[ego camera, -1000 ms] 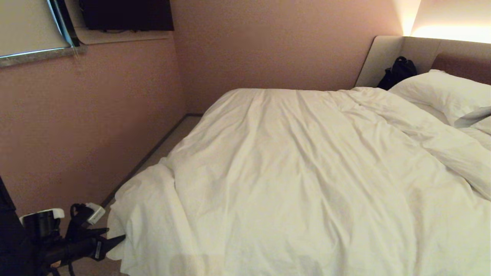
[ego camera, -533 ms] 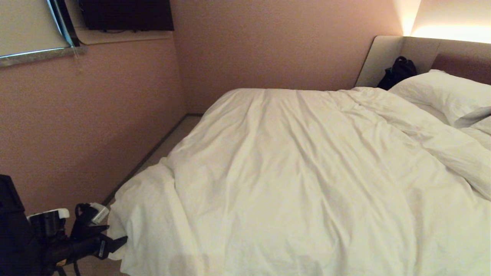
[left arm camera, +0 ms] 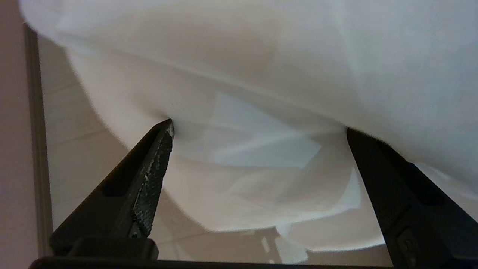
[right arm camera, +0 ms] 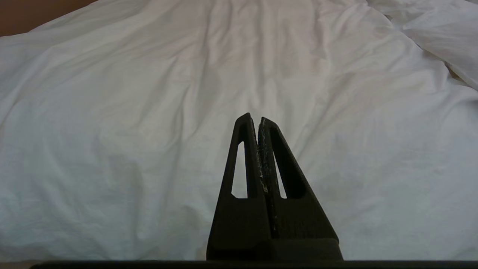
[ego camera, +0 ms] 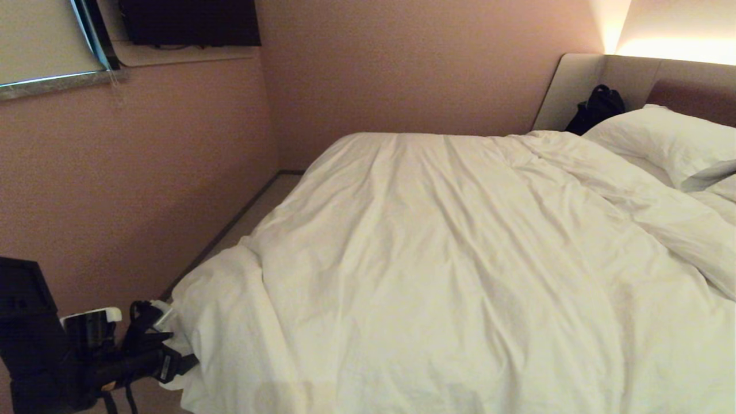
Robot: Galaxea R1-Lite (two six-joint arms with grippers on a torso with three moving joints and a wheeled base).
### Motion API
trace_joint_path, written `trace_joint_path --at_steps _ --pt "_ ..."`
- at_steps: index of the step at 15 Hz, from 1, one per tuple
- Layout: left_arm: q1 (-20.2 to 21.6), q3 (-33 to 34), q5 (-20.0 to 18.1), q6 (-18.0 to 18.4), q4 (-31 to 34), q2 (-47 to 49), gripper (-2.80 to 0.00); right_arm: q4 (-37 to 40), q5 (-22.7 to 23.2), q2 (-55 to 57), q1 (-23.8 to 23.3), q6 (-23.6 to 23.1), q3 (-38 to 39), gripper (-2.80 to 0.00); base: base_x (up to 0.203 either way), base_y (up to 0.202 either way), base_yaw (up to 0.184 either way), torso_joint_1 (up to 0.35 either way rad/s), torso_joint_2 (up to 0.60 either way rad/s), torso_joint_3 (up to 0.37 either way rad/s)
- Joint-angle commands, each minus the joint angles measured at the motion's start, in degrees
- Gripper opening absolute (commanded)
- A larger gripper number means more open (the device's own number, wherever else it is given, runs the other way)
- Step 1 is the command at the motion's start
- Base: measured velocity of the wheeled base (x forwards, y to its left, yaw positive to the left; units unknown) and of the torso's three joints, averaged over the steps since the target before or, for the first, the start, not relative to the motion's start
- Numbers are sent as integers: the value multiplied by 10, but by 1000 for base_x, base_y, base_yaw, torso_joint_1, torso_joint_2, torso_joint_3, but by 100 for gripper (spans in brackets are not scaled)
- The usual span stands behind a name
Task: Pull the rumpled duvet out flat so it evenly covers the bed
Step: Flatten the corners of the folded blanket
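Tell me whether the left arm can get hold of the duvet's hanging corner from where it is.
Probably yes. The left end effector is open, both tips pressed into the duvet where it hangs off the bed's corner, and its fabric lies between them, not yet pinched.

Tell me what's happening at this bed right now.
The robot is straightening the duvet on the bed. Its left gripper is at the duvet's hanging corner near the floor, jaws spread wide with the tips against the fabric, nothing pinched. The right gripper hangs shut above the duvet. The cover is mostly spread but creased and bunched near the pillows.
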Motion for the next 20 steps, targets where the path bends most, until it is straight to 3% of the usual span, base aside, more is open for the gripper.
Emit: trace_joint_path --at_steps 1,2,3,12,20 --pt "-11 -2 -2 2 -4 2 0 0 0 0 0 0 0 -280 0 0 0 0 0 0" --pt "-13 -1 -2 2 -4 2 0 0 0 0 0 0 0 -280 0 0 0 0 0 0" --pt "-17 -1 1 1 -4 2 -280 0 0 0 0 0 0 -280 0 0 0 0 0 0" --pt "-18 19 2 -1 -12 -6 -280 0 0 0 0 0 0 -280 0 0 0 0 0 0" --pt "-2 99 -8 -1 -12 -74 -280 0 0 0 0 0 0 -280 0 0 0 0 0 0"
